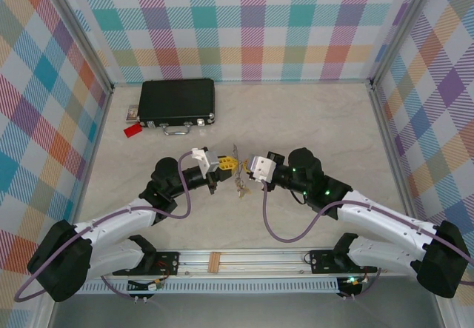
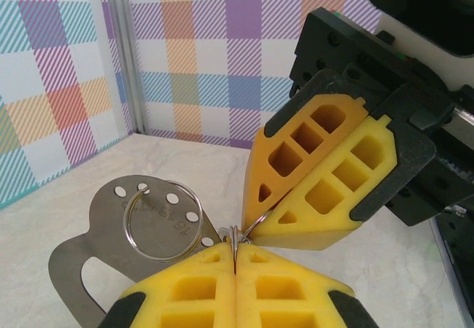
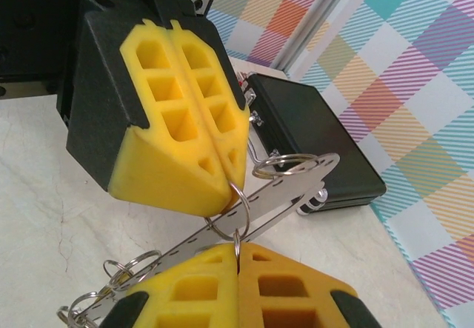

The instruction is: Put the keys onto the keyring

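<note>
L arm reaches in high from the left, elbow bent. L gripper point(image 1: 227, 164) is clenched on the keyring point(image 3: 245, 201) over mid-table. A holed steel plate point(image 2: 104, 224) hangs on a bigger ring point(image 2: 125, 221); its stamped txt is unreadable. The keys point(image 1: 241, 188) bunch just below the tips. R gripper point(image 1: 244, 166) is clenched on the same keyring, tip to tip w/ L. R arm mirrors it.

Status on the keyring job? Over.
Left tool, right tool shut, tip to tip on the keyring. Keys clustered beside the tips. Black case well clear at back.
</note>
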Robot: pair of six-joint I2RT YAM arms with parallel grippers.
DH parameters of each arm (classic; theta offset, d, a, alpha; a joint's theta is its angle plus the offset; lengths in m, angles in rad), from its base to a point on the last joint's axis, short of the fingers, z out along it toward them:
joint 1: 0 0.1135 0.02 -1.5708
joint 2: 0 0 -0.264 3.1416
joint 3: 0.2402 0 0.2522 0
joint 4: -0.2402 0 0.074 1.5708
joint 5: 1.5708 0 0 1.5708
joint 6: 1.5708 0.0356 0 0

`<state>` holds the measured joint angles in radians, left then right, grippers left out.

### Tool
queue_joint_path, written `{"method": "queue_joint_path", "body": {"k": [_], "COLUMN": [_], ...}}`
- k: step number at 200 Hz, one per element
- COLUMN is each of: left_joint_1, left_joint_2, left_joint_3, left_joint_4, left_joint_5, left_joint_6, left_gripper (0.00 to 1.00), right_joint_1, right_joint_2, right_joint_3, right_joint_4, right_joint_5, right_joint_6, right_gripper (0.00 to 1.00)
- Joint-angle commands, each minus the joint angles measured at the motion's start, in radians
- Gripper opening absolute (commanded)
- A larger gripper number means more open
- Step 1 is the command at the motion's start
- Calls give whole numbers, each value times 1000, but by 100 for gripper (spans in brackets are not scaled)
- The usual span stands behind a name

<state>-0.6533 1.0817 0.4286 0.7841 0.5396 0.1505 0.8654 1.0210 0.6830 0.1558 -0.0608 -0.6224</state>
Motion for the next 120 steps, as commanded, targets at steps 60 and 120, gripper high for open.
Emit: {"method": "queue_joint_path", "body": {"k": [60,120], "left_joint_1": [-6,-6], "left_joint_2": [-11,-23], "left_joint_3": [27,23], "left_joint_4": [30,32], "left_joint_5": [37,8], "left_joint_6": [6,6], "left_gripper": [0,0], "right_joint_1": [6,17], "right_joint_2": [-20,-23], "right_joint_3": [6,2], "right_joint_4": [43,28], "right_joint_5": [4,13], "right_joint_6": [-11,-16], "right_gripper": [0,0]}}
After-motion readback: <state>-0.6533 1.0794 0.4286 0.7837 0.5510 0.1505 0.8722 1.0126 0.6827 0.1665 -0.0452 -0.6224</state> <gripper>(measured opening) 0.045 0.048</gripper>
